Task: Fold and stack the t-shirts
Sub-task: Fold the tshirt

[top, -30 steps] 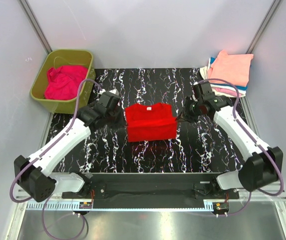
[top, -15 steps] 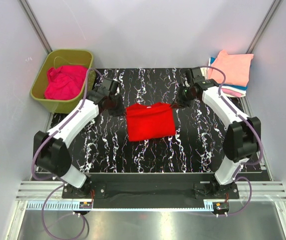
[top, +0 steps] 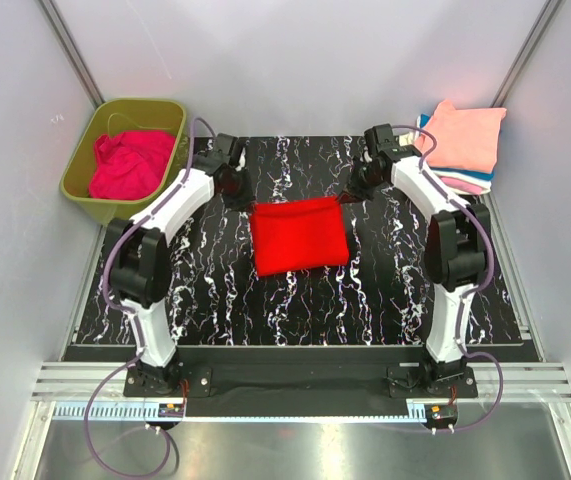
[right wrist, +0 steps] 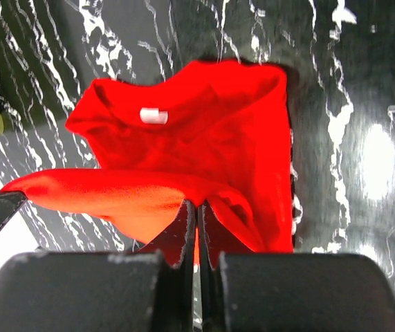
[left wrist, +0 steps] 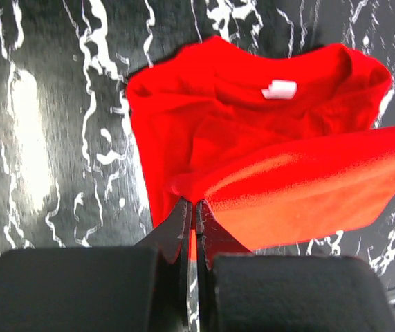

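Red t-shirt sits mid-worktop, partly folded. Left hand and right hand are each pinched tight on its far edge, one per corner, lifting the cloth off the layer below. Magenta t-shirt lies in the green tub, far left. Folded stack, peach on top, far right.

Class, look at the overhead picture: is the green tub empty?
No, a pink shirt lies bunched inside the green tub.
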